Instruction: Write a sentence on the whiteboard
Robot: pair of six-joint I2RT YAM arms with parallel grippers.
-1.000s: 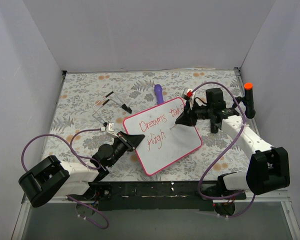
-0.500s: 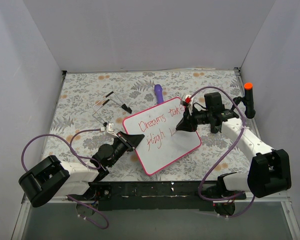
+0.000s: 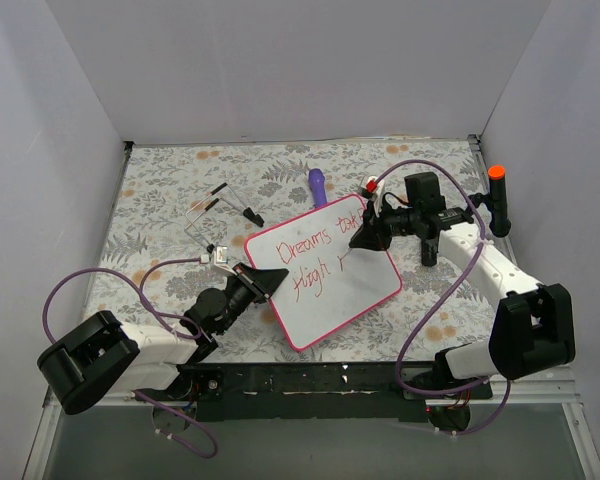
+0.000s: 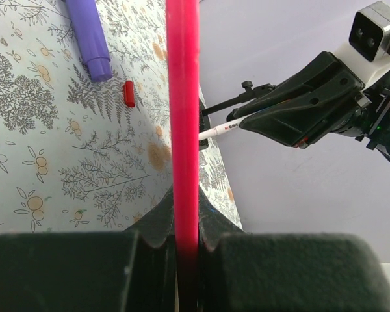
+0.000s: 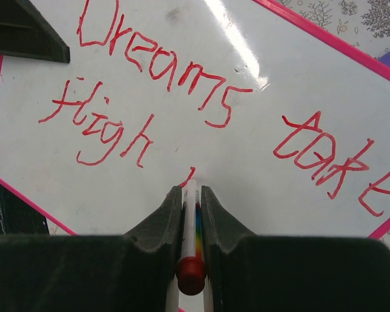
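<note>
The left gripper (image 3: 265, 282) is clamped on the pink-red frame at the left edge of the whiteboard (image 3: 352, 292), which is held askew above the floral table (image 3: 160, 200) between the arms. The sentence (image 5: 201, 81) reads "Dreams take" over "High", with one short stroke after it. The right gripper (image 5: 191, 195) pinches a white marker (image 5: 190, 227), its tip touching the board at that stroke. The print on the barrel is too small to read.

Lab enclosure, white walls (image 3: 280, 70), floral table (image 3: 165, 205)

Overhead and wrist views of whiteboard (image 3: 345, 295)
</note>
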